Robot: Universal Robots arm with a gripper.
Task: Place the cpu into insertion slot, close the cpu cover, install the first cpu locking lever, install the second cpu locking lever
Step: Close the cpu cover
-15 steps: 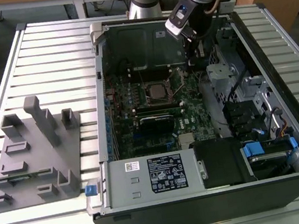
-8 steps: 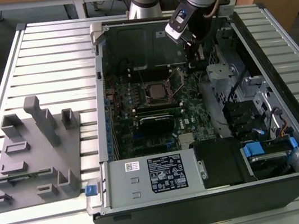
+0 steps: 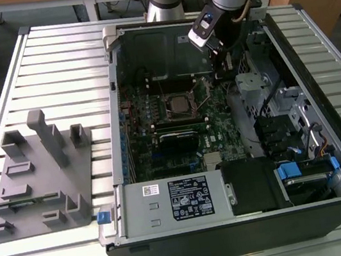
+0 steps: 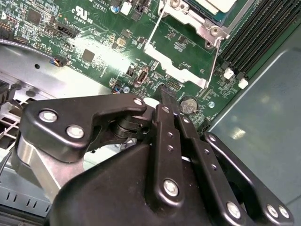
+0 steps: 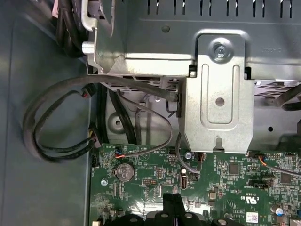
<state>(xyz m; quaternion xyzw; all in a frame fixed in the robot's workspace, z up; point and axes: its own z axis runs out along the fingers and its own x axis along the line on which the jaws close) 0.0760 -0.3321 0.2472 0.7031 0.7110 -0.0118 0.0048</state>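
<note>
Spotting the cpu (image 3: 180, 105) already down in the insertion slot (image 3: 166, 99), mid-motherboard. Got the gripper (image 4: 164, 92) pinched shut on nothing, tips hovering just beside the locking levers (image 4: 215, 56). Guessing light, stiff, fragile underneath: best gripped by opposite edges, keeping off the contact side.

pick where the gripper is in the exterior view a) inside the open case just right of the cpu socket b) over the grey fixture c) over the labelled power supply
a, the gripper sits inside the computer case, at the exterior view's right of the insertion slot.
</note>
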